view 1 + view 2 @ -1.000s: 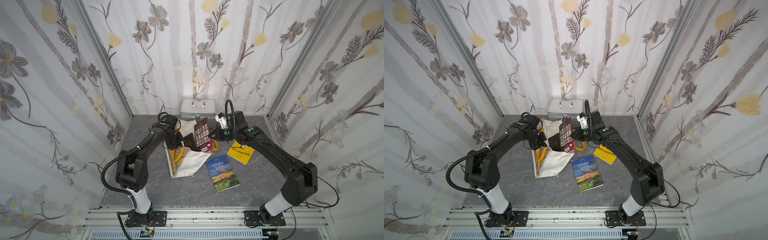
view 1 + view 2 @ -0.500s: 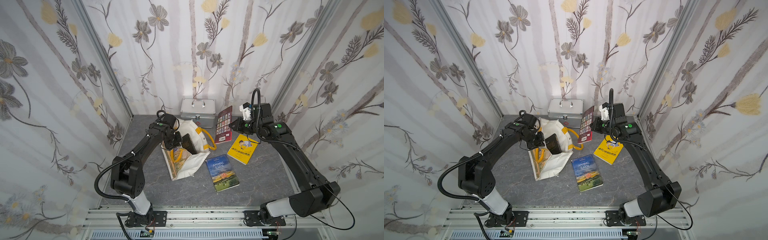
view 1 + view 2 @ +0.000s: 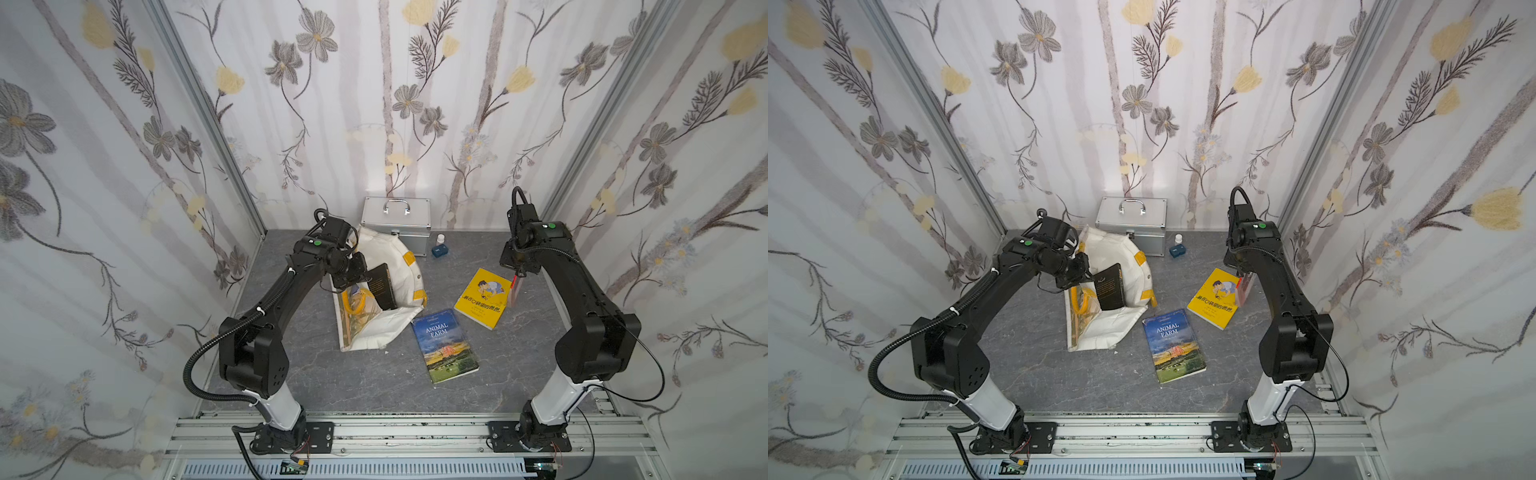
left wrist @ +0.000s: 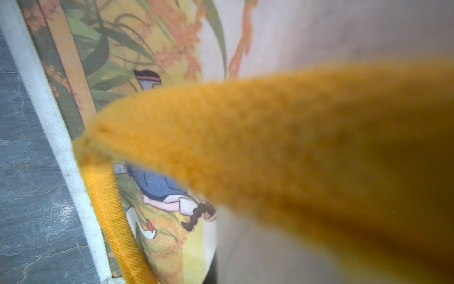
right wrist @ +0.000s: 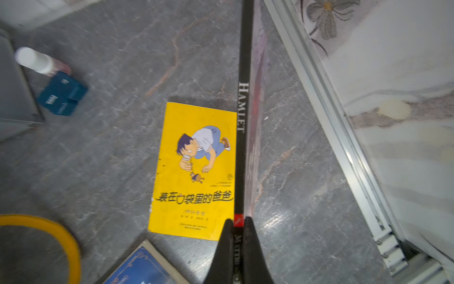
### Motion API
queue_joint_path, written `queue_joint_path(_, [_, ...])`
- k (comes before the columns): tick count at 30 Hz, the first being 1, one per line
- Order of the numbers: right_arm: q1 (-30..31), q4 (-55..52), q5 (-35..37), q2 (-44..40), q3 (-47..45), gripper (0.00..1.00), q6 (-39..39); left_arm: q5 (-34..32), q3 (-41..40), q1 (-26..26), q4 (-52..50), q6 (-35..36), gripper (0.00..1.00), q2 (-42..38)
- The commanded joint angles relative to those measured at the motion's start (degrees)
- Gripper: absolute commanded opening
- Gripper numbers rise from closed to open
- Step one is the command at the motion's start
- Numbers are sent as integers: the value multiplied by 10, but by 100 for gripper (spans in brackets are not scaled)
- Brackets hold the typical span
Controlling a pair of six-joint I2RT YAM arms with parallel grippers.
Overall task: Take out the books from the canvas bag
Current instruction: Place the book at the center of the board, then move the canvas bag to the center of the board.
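The right arm has swung the thin red book (image 5: 243,108) well away from the canvas bag (image 3: 386,328), beyond the yellow book (image 5: 196,172). The right gripper (image 5: 238,222) pinches its spine end, the book hanging edge-on. Released from here, it could topple onto the yellow cover. At the bag's mouth the black book (image 3: 383,286) juts half out. The left gripper (image 3: 358,269) is pressed shut beside it, on the bag. A pull could drag the whole bag along, its strap (image 4: 270,147) snagging.
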Motion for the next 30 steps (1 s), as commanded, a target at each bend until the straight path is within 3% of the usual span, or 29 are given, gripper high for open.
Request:
queue_joint_path(1, [12,-70,92,23,-33,0,-8,18,7,2,25,-6,0,6])
queue_joint_path(6, [39,-75,107,61,-120,0,-26,45,28,2,47,-27,0,39])
queue_joint_path(8, [47,-64,79,73,-145,1,-34,52,39,2,53,-33,0,51])
queue_joint_path(9, [48,-61,65,78,-152,15,-35,53,44,2,52,-34,0,54])
queue_joint_path(10, [48,-56,52,78,-157,42,-36,54,50,2,49,-33,0,60])
queue_joint_path(11, [47,-49,37,73,-157,59,-36,53,55,2,48,-33,0,64])
queue_joint_path(13, [47,-21,-9,50,-145,78,-32,51,57,2,47,-34,0,68])
queue_joint_path(14, [50,3,-46,29,-133,82,-28,48,56,0,47,-35,0,69])
queue_joint_path(18, [88,98,-176,-30,-70,88,5,32,53,-2,47,-41,0,71])
queue_joint_path(21, [127,133,-254,-15,0,87,23,21,49,-2,51,-49,0,72])
queue_joint_path(26, [195,162,-272,32,94,84,27,16,45,-3,54,-66,0,79])
queue_joint_path(30, [219,192,-298,62,113,84,38,11,36,-4,47,-77,0,87])
